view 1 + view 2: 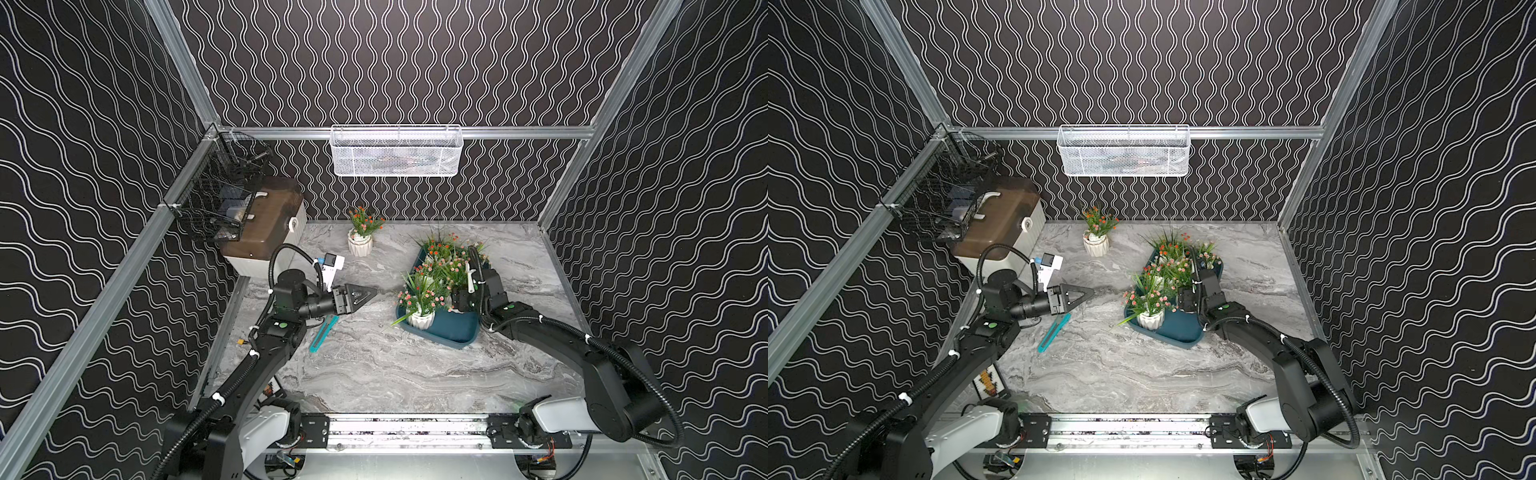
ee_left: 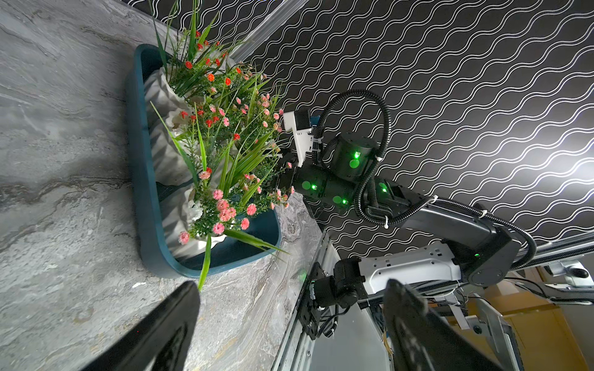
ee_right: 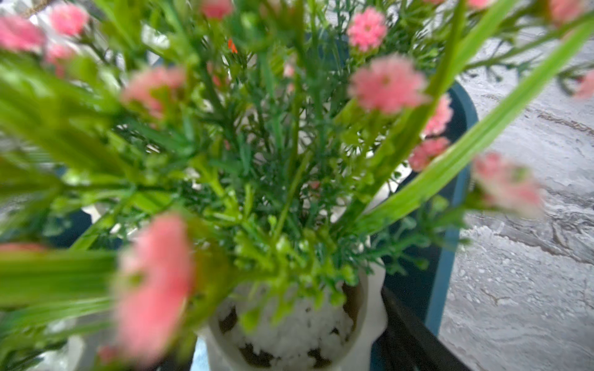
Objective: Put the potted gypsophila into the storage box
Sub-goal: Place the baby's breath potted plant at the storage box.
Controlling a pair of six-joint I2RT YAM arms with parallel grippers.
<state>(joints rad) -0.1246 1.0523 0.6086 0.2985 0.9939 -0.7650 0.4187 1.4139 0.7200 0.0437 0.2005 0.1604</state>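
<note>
The storage box [image 1: 451,338], a dark-teal tray, sits right of centre on the marble table and holds several potted gypsophila crowded together. The front pot [image 1: 420,320] stands inside the tray's near-left rim. My right gripper [image 3: 289,334] reaches into the foliage and is closed around another pot further back. One dark finger [image 3: 408,331] lies against the pot's side; blurred flowers hide the other. One more potted gypsophila [image 1: 360,245] stands alone near the back wall. My left gripper [image 1: 372,294] hovers open and empty above the table, left of the tray.
A white box with a brown lid [image 1: 262,232] sits at the back left under a black wire basket [image 1: 216,199]. A white mesh basket [image 1: 397,151] hangs on the back rail. A teal tool [image 1: 323,333] lies on the table below my left wrist.
</note>
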